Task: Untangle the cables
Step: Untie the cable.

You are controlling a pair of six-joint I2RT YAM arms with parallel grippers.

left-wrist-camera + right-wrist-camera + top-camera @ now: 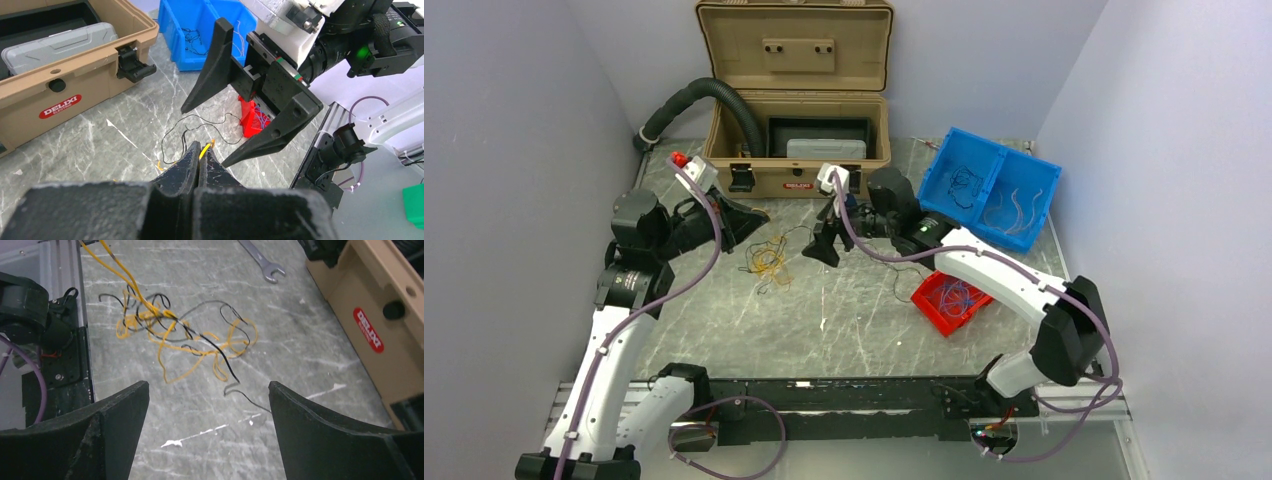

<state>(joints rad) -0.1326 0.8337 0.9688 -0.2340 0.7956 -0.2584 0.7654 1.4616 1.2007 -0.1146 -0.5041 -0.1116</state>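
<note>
A loose tangle of thin yellow-orange and black cables [767,262] hangs above the grey marble table left of centre. It also shows in the right wrist view [175,337]. My left gripper [759,218] is just above and left of the tangle. In the left wrist view it [201,147] is shut on a yellow cable [205,148] that sticks out at the tips. That yellow strand [107,262] runs taut up out of the tangle. My right gripper [822,250] is open and empty, hovering just right of the tangle [207,387]. Its fingers [215,70] face the left gripper.
An open tan toolbox [799,150] stands at the back with a black corrugated hose [714,95] beside it. A blue bin [990,185] holding black and pale wires is back right. A red bin [949,300] with blue wires sits under the right arm. A wrench [262,262] lies near the toolbox.
</note>
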